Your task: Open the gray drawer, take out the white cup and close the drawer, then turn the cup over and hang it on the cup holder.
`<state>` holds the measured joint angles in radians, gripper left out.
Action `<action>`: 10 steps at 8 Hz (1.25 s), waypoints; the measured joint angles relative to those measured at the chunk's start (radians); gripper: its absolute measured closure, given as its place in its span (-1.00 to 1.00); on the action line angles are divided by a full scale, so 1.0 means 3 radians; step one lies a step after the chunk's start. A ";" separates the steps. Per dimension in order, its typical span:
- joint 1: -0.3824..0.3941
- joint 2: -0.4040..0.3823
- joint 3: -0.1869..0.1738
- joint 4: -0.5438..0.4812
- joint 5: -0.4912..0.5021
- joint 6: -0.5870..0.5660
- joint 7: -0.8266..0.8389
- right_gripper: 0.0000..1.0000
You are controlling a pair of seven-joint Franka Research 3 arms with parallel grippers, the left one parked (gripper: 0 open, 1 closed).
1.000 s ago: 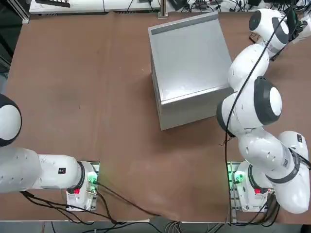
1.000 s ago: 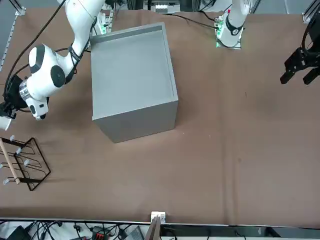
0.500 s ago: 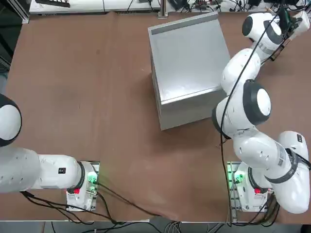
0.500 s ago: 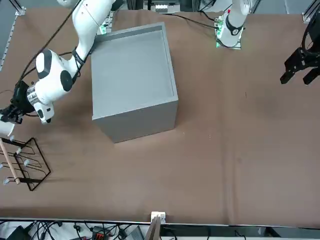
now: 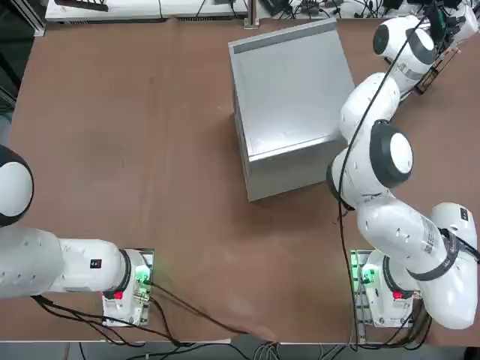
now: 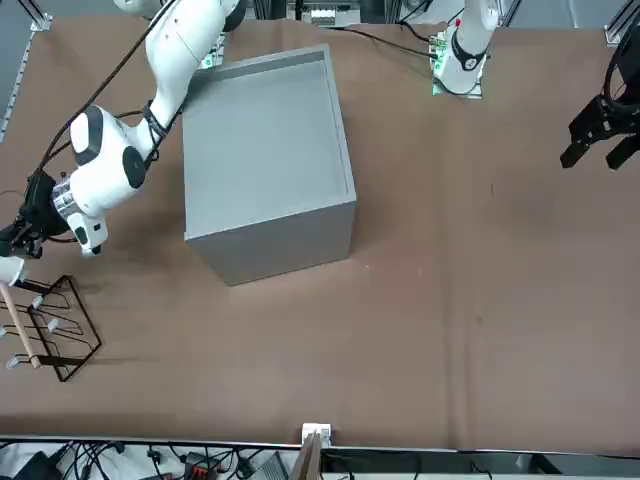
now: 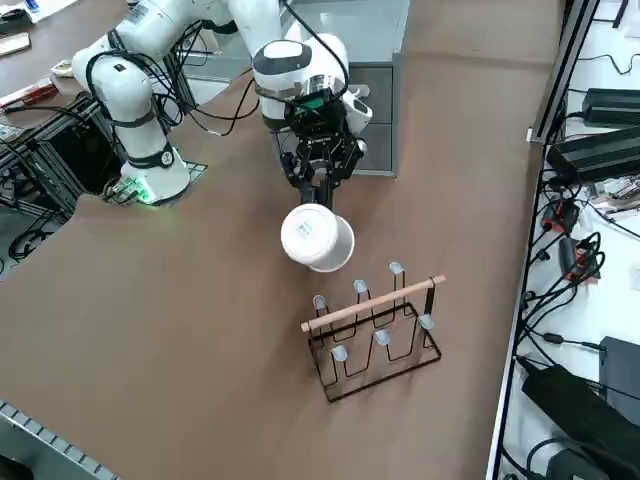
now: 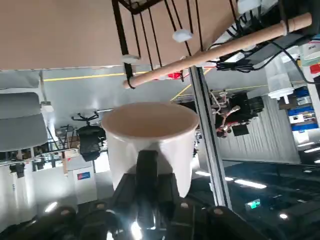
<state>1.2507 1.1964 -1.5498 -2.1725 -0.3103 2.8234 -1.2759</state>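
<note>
My right gripper (image 7: 318, 203) is shut on the side of the white cup (image 7: 318, 238), which hangs in the air with its bottom showing to the right side view. The cup hovers just beside and above the cup holder (image 7: 375, 325), a dark wire rack with a light wooden bar. In the wrist view the cup (image 8: 150, 137) fills the middle, one finger (image 8: 147, 167) lies on its outer wall, and the holder's wooden bar (image 8: 215, 49) is beyond. The front view shows the gripper (image 6: 20, 242) above the holder (image 6: 45, 330). The gray drawer (image 7: 372, 110) looks pushed in.
The large gray cabinet (image 5: 289, 105) stands mid-table at the far side, close to my right arm's elbow. Cables and power bricks (image 7: 600, 150) lie off the table's edge beyond the holder. Bare brown tabletop (image 6: 470, 280) stretches over the other half.
My right arm has shifted slightly with the cup. The cup has come closer to the cup holder.
</note>
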 joint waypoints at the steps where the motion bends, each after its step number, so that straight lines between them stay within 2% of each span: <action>1: -0.0082 0.0004 0.0001 0.0031 0.0000 0.0107 -0.0006 0.61; 3: -0.0197 -0.0014 0.0003 0.0088 0.0007 0.0216 -0.0074 0.61; 5: -0.0243 -0.0172 0.0011 0.0125 0.0016 0.0231 -0.0234 0.61; 7: -0.0325 -0.0316 0.0104 0.0160 0.0016 0.0278 -0.0317 0.61; 10: -0.0432 -0.0322 0.0174 0.0190 0.0016 0.0341 -0.0318 0.61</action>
<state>1.1210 1.0999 -1.4975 -2.1156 -0.3056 2.9258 -1.3711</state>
